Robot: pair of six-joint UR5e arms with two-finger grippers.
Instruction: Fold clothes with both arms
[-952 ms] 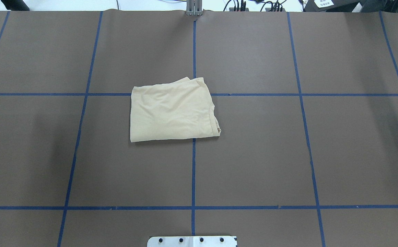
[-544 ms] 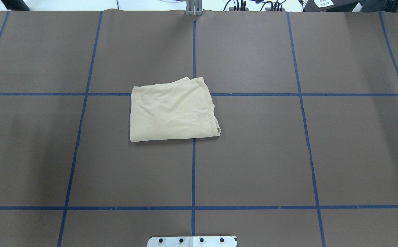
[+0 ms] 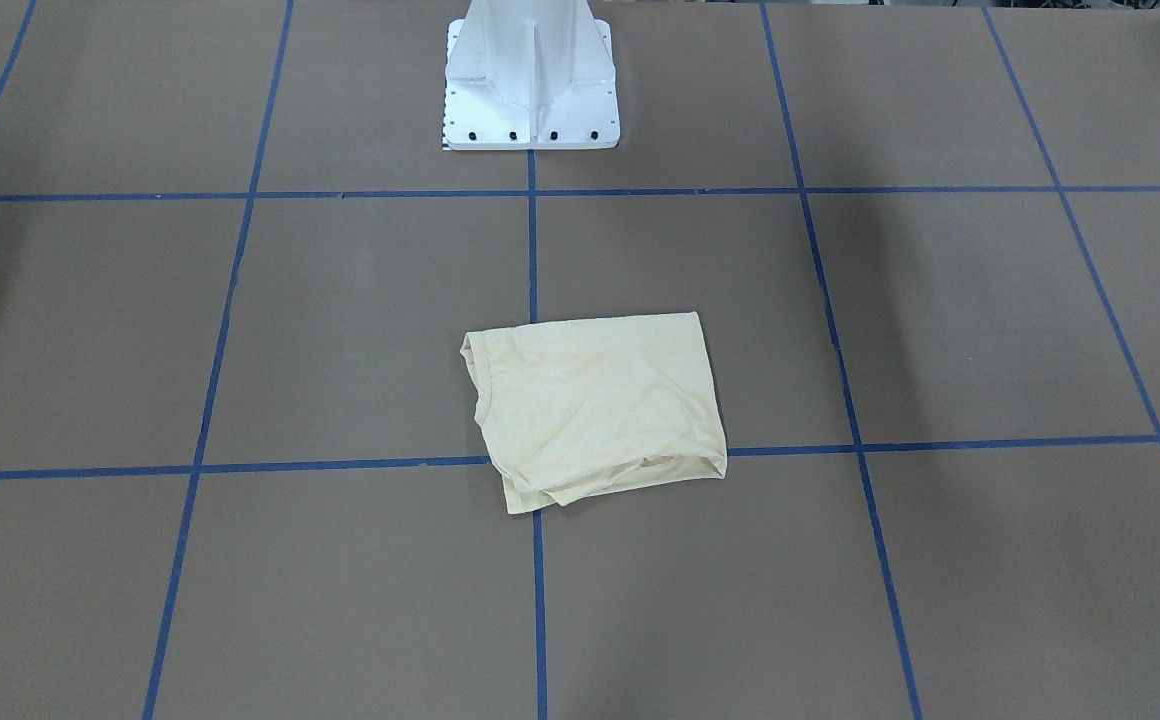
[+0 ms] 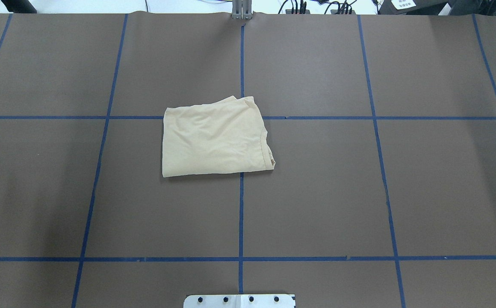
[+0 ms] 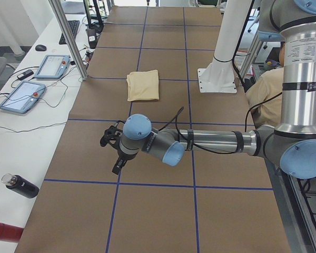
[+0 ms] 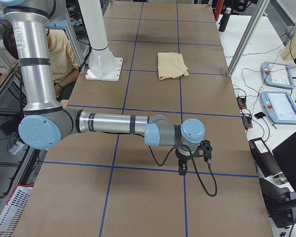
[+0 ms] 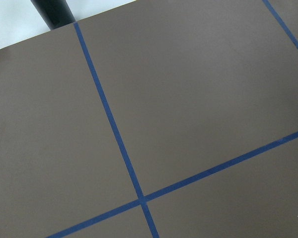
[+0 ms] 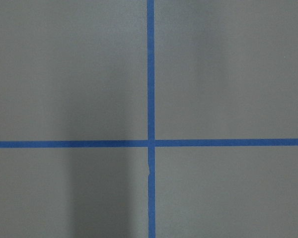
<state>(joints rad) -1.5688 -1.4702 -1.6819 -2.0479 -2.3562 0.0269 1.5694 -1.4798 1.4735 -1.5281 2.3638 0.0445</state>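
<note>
Since the shirt [image 4: 216,139] lies folded, likely done, my left fingers [image 5: 116,166] and right fingers [image 6: 181,170] hang far from it; how open, I cannot tell.

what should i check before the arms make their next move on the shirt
1. Shirt folded flat on the table: ok.
2. Shirt free of both grippers: ok; the left gripper and right gripper hang over opposite ends of the table, far from it.
3. Grippers open or shut: cannot tell; only the side views show them.
4. Fold edges even: not ok; layers stick out unevenly at the far edge and on the robot's right side.
5. Wrist cameras see the shirt: not ok; both show mostly table and blue tape lines.
</note>
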